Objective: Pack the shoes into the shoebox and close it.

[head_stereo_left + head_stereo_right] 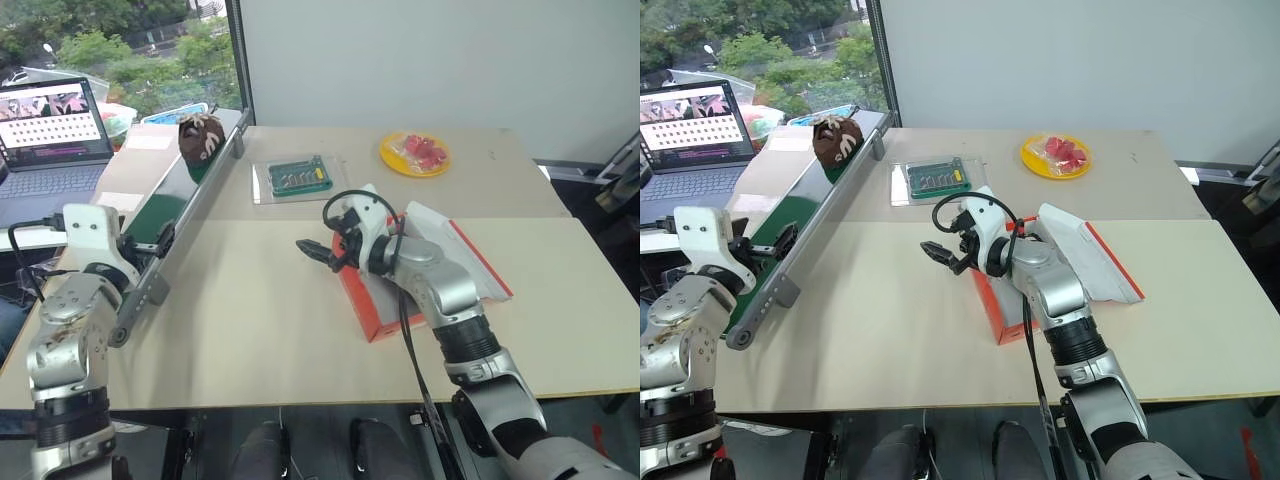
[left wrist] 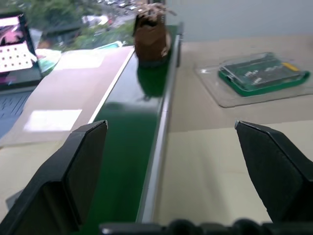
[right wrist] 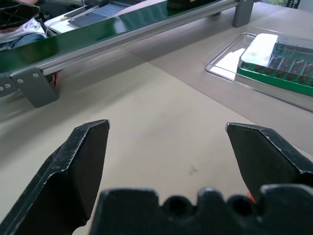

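Observation:
One dark brown shoe [image 1: 200, 135] with pale laces stands far back on the green conveyor belt [image 1: 175, 205], at the table's left side. It also lies ahead of my left gripper [image 2: 171, 127], seen as shoe [image 2: 151, 34]. That gripper [image 1: 152, 240] is open and empty at the belt's near end. The orange-red shoebox [image 1: 362, 305] sits mid-table with its white-lined lid [image 1: 468, 255] leaning open to the right; my right arm hides its inside. My right gripper [image 1: 315, 252] hangs open and empty just left of the box, over bare table [image 3: 161, 112].
A clear tray with a green board [image 1: 293, 178] lies behind the box. A yellow plate [image 1: 414, 153] with red pieces sits at the back. An open laptop [image 1: 50, 125] stands left of the conveyor. The conveyor's metal frame [image 3: 98, 49] runs along the table's left.

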Controlling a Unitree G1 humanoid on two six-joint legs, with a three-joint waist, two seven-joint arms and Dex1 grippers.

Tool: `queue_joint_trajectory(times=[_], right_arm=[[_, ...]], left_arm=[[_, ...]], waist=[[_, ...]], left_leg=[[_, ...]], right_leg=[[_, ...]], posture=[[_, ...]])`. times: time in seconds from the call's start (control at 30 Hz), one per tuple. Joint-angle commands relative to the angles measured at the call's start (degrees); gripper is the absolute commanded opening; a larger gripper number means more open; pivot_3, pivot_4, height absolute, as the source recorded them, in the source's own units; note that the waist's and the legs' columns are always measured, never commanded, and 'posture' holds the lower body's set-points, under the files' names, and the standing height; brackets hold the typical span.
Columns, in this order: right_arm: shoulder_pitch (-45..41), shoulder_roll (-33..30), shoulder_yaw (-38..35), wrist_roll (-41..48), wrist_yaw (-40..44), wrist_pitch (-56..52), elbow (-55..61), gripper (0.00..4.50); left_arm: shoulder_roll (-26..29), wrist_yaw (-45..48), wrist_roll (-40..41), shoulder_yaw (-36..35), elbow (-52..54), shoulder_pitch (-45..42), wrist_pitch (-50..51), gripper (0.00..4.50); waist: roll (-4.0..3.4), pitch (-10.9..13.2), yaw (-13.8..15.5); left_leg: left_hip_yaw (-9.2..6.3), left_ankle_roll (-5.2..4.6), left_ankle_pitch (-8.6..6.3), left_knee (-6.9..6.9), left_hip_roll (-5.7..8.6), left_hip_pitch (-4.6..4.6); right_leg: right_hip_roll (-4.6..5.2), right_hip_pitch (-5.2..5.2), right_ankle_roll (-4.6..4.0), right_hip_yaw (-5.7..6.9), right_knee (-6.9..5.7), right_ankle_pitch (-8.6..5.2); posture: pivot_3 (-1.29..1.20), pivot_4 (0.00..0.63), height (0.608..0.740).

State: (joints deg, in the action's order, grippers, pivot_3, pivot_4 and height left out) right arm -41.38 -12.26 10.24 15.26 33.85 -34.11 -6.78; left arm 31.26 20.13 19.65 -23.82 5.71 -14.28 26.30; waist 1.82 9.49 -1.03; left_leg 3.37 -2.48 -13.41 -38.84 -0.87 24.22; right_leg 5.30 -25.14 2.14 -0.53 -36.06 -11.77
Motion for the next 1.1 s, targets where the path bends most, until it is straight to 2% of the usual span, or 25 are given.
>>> queue_joint_trajectory(times=[0.03, 0.23, 0.67, 1.1], right_arm=[[0.0, -0.4, -0.7, -0.2, 0.6, 1.9, 3.0, 4.50], [0.5, -0.8, -1.3, -0.3, 0.8, 1.6, 3.6, 4.50], [0.8, -1.7, -1.7, -0.8, 0.1, 0.9, 4.7, 4.50], [0.9, -3.6, -1.6, -1.5, -0.3, 0.1, 5.2, 4.50]], left_arm=[[1.1, 3.2, -0.5, -2.4, -3.5, 2.8, -7.1, 4.47], [1.3, 4.7, 1.4, -5.2, -10.3, 1.9, -12.7, 4.47], [3.5, 8.8, -0.2, -1.9, -26.0, -6.6, -18.0, 4.47], [3.8, 8.1, -1.0, -0.5, -33.5, -9.5, -16.6, 4.47]], waist=[[0.00, 0.0, -0.1], [0.00, 0.0, 0.0], [0.00, 0.0, 0.1], [0.01, 0.0, 0.0]], left_leg=[[0.01, 0.00, 0.00, 0.00, 0.00, -0.02], [0.01, 0.00, 0.00, 0.00, -0.03, -0.02], [0.02, -0.01, 0.00, -0.01, 0.00, -0.01], [0.02, -0.01, 0.00, -0.02, 0.00, 0.01]], right_leg=[[0.00, 0.00, 0.00, -0.01, 0.00, 0.00], [0.01, -0.02, -0.02, 0.02, 0.05, 0.00], [0.01, 0.01, -0.01, 0.05, -0.03, 0.01], [0.00, 0.00, -0.01, 0.06, -0.05, 0.01]], posture=[[0.00, 0.150, 0.740], [0.00, 0.150, 0.740], [0.00, 0.150, 0.740], [0.00, 0.150, 0.740]])
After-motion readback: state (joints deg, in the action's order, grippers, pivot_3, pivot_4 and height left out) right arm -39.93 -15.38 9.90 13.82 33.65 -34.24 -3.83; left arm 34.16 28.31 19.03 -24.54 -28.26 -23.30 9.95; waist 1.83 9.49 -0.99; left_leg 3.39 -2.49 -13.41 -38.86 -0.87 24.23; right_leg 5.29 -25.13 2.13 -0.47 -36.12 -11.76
